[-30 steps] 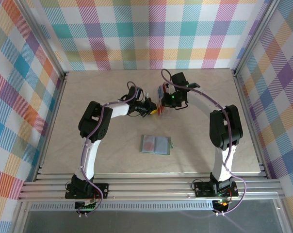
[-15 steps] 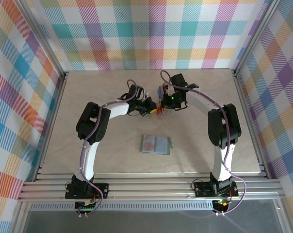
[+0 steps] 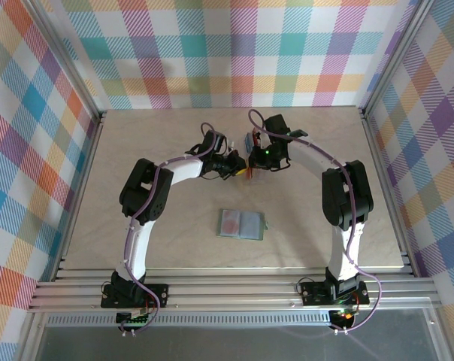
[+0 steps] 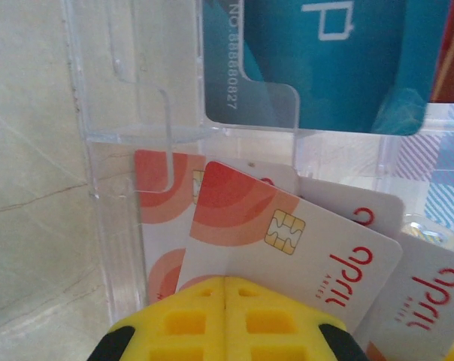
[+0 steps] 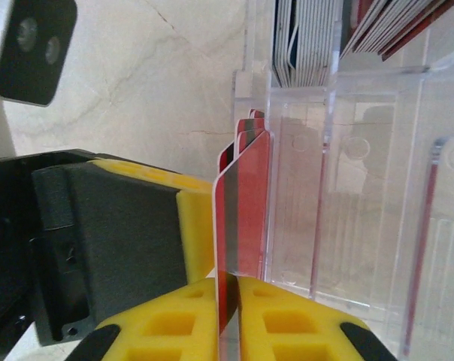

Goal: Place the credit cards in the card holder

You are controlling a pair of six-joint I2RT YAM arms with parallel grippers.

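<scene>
Top external view: both arms reach inward and meet at the clear plastic rack (image 3: 248, 143) on the far middle part of the table (image 3: 302, 248). The left gripper (image 3: 238, 168) comes at the rack from the left and the right gripper (image 3: 251, 162) from the right. The card holder (image 3: 242, 224) lies open and flat, nearer than the rack and well apart from both grippers; a reddish round mark shows on its left half.

Left wrist view: the yellow fingers are pressed together with only a seam between them. Just beyond the fingertips, pale credit cards (image 4: 287, 233) with orange-red marks and a chip stand overlapped in a rack compartment. A blue card (image 4: 325, 60) stands in the compartment beyond.

Right wrist view: the right gripper's yellow fingers are slightly open around one red card (image 5: 238, 210), seen edge-on, upright between the pads. More cards stand directly behind it, beside the rack wall. The left gripper's yellow finger lies against the left face of this card group
</scene>
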